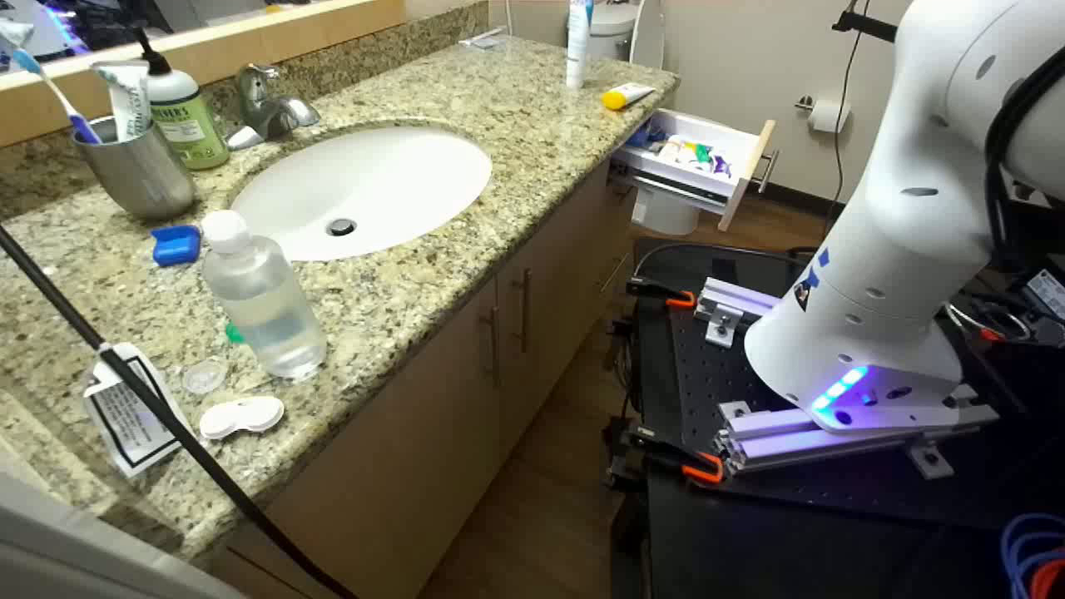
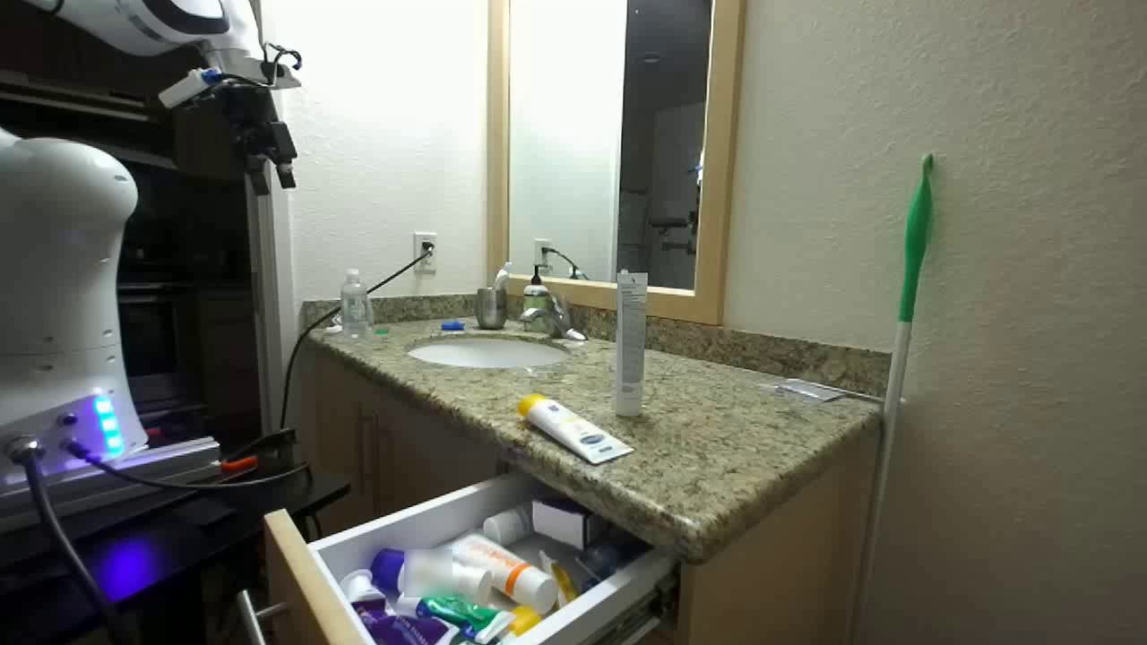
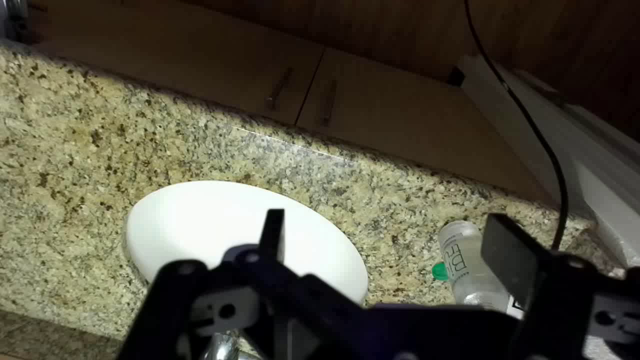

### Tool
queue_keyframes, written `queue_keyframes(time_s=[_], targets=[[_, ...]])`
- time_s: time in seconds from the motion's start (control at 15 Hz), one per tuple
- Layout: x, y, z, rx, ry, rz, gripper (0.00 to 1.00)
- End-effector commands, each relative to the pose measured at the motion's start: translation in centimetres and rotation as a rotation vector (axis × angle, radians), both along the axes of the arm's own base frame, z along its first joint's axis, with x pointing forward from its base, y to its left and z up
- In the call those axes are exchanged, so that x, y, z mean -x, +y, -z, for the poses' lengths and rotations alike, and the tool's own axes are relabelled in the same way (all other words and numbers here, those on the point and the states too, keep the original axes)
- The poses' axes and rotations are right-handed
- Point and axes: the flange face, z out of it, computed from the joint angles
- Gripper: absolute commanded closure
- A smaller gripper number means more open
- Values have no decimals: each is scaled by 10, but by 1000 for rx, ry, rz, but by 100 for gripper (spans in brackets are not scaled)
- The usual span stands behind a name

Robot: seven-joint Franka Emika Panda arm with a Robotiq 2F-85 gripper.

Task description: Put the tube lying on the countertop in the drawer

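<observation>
The tube (image 1: 628, 96) is white with a yellow cap and lies on the speckled granite countertop (image 1: 516, 104) near the front edge, above the drawer. It also shows in an exterior view (image 2: 578, 433). The drawer (image 1: 676, 177) is pulled open and holds several tubes and small items; its front panel (image 2: 309, 578) shows at close range. My gripper (image 2: 274, 182) is high up, toward the far end of the counter, well away from the tube. In the wrist view my gripper (image 3: 385, 220) is open and empty above the sink side. The tube and drawer are out of the wrist view.
A white upright tube (image 2: 630, 349) stands close to the lying tube. A clear bottle (image 3: 472, 265), oval sink (image 1: 374, 191), faucet (image 1: 270, 104), metal cup (image 1: 141, 170) and green soap bottle (image 1: 185, 125) stand along the counter. A black cable (image 1: 191, 441) hangs across the near end.
</observation>
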Motion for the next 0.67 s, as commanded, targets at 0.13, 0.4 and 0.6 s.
queue_keyframes(time_s=[0.13, 0.4, 0.6], targets=[[4, -63, 3, -34, -16, 150, 0], [33, -168, -9, -106, -39, 385, 0], [40, -183, -8, -149, -48, 426, 0]])
